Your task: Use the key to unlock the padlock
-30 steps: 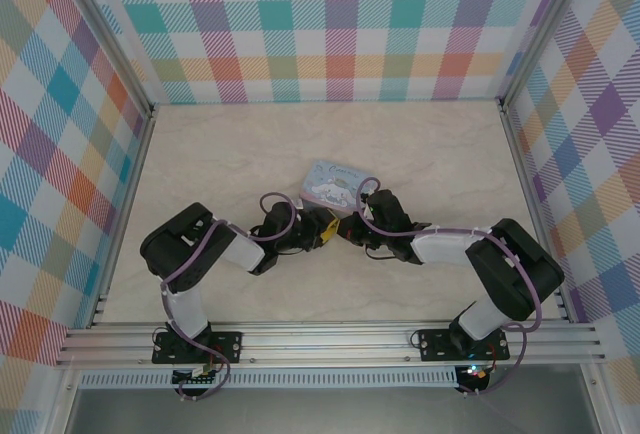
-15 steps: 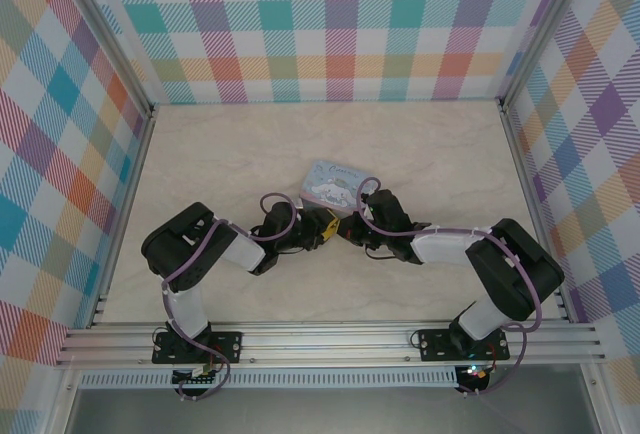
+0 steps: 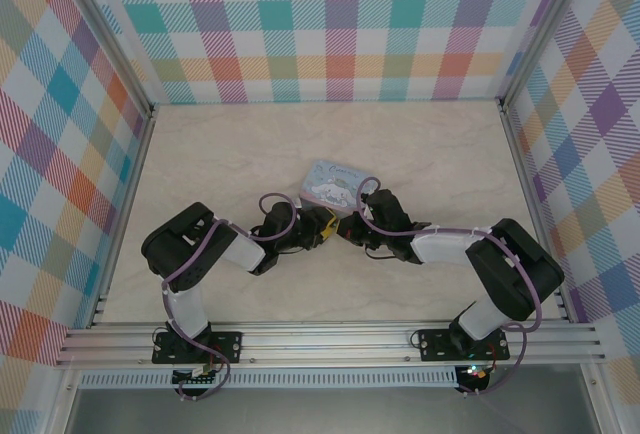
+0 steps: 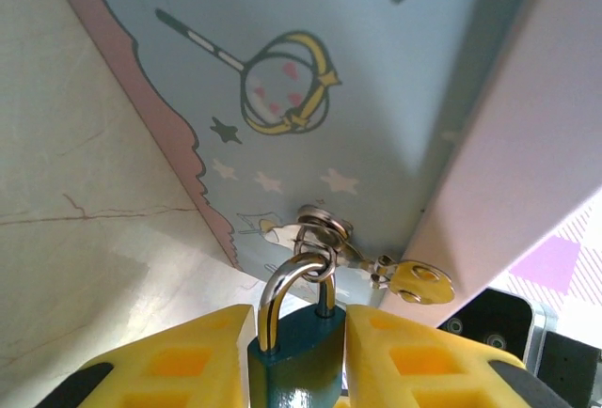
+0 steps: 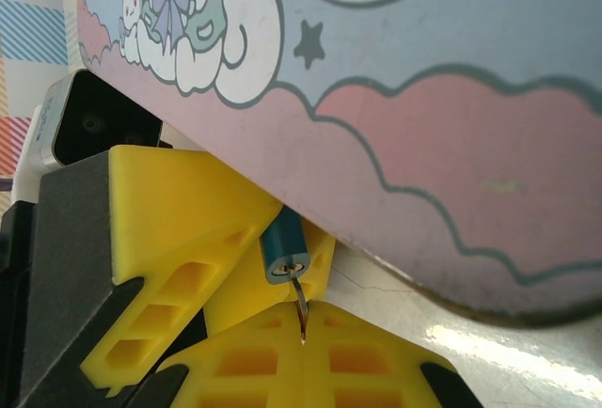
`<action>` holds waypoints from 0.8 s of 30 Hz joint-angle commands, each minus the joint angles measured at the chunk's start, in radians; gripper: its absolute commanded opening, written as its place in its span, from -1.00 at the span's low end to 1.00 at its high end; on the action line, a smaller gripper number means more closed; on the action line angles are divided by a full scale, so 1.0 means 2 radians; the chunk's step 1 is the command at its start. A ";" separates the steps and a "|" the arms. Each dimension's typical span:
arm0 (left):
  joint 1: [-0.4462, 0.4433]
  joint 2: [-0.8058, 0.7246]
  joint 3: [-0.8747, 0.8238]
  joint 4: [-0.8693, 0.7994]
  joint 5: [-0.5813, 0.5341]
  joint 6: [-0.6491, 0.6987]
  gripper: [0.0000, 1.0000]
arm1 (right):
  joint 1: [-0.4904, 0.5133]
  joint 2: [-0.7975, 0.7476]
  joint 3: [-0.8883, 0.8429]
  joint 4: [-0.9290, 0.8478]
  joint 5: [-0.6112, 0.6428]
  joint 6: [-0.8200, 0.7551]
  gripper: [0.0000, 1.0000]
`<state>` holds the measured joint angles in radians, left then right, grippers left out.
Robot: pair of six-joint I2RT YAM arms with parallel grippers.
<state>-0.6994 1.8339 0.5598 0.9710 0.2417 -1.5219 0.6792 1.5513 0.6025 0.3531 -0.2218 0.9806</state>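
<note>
Left end effector (image 4: 297,325) clamped on padlock (image 4: 303,363). Blue body upright between yellow fingers (image 4: 188,352). Silvery shackle (image 4: 280,297) hooked through small ring (image 4: 320,225) at edge of tin (image 4: 395,98).

Right end effector (image 5: 303,337) pinched together on key (image 5: 299,297) — thin silvery blade points up at keyhole (image 5: 286,264) in padlock's underside. Tip at slot, possibly just inside — too small to tell.

Pale blue tin lies flat on marbled surface (image 3: 220,154) near its centre, both end effectors meeting at its near edge.
</note>
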 commanded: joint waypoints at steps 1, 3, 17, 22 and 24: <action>-0.004 -0.003 -0.002 0.002 -0.007 0.003 -0.49 | 0.001 -0.009 0.014 0.001 -0.004 0.003 -1.00; -0.004 -0.004 -0.003 0.002 -0.008 0.003 -0.58 | 0.001 -0.009 0.014 0.001 -0.004 0.003 -1.00; -0.003 -0.030 -0.002 -0.038 -0.013 0.025 -1.00 | -0.010 -0.047 0.003 -0.036 0.012 -0.066 -0.41; -0.004 -0.038 0.003 -0.046 -0.010 0.028 -1.00 | -0.011 -0.089 -0.015 -0.066 0.059 -0.173 -0.11; -0.005 -0.041 0.007 -0.050 -0.008 0.030 -1.00 | -0.010 -0.103 -0.022 -0.071 0.077 -0.239 -0.08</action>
<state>-0.6998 1.7870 0.5591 0.8963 0.2226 -1.4757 0.6659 1.3792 0.5873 0.2611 -0.1390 0.7162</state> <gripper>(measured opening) 0.114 0.456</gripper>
